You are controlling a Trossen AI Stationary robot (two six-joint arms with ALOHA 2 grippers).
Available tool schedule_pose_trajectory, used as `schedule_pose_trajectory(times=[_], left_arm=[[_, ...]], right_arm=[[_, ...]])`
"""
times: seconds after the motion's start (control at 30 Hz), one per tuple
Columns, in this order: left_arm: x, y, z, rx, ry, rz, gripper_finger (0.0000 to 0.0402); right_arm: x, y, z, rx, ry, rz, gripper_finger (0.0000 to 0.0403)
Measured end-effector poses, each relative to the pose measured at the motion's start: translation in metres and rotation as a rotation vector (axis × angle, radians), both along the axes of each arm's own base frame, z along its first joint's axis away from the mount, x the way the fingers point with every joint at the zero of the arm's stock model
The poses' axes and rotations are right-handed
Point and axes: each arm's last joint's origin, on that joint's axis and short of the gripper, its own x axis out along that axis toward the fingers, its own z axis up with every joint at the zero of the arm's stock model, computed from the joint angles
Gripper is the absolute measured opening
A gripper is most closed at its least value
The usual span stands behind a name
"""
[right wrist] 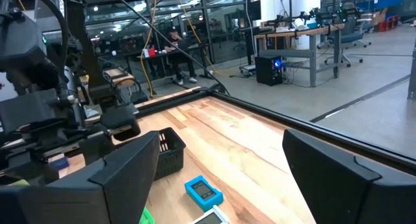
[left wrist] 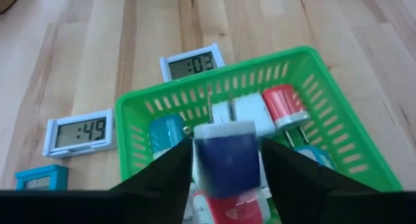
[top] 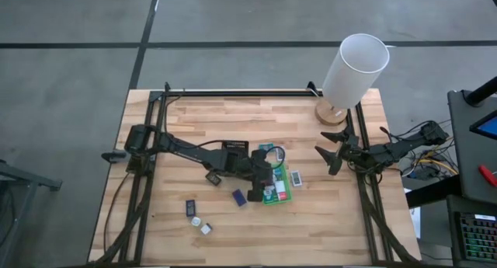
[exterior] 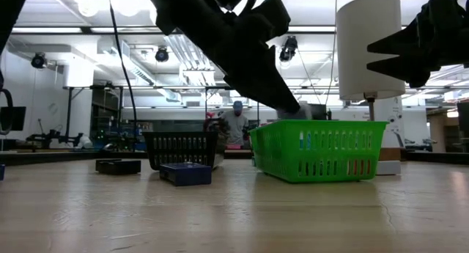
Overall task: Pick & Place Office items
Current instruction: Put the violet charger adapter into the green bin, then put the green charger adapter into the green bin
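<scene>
My left gripper [top: 264, 187] hangs over the bright green tray [left wrist: 214, 78], slanting down into it, fingers open. Between its fingers [left wrist: 179, 169] sits a dark blue and white block [left wrist: 227, 156], on top of other office items in the tray: a red and white piece [left wrist: 285, 106], a white one [left wrist: 238, 111] and a teal one [left wrist: 165, 130]. More small items lie loose on the table: a dark blue block [top: 239, 196] and white pieces [top: 202, 224]. My right gripper [top: 328, 153] waits open at the table's right edge. My left gripper's fingers stand close on either side of the dark blue and white block [left wrist: 227, 156], coming from above at a slant. The block lies on the pile in the tray. Whether the fingers touch its sides I cannot tell.
Small digital clocks [left wrist: 192, 63] [left wrist: 81, 133] and a teal one [left wrist: 39, 178] lie beside the green tray. The black ribbed tray [top: 233, 147] stands just beyond the left arm. A white-shaded lamp [top: 353, 70] stands at the far right corner.
</scene>
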Motion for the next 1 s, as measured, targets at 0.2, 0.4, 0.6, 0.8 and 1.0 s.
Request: schedule_pose_trajectory(times=[0.2,0.4,0.6,0.8,1.0], left_arm=[[0.000,0.001,0.000,-0.003,0.001,0.004,0.0218],[-0.005,0.001,0.007,-0.014,0.021,-0.009,0.0220],[-0.032,-0.003,0.039,-0.072,0.120,0.026,0.0219],[-0.066,-0.021,0.072,-0.096,0.174,0.050,0.0218],[-0.101,-0.043,0.075,-0.051,0.183,0.016,0.0218]], right_arm=[[0.000,0.000,0.000,0.000,0.000,0.000,0.0326],[0.000,0.000,0.000,0.000,0.000,0.000,0.0318],[0.000,0.000,0.000,0.000,0.000,0.000,0.0316],[0.000,0.000,0.000,0.000,0.000,0.000,0.0324],[0.000,0.000,0.000,0.000,0.000,0.000,0.0327]])
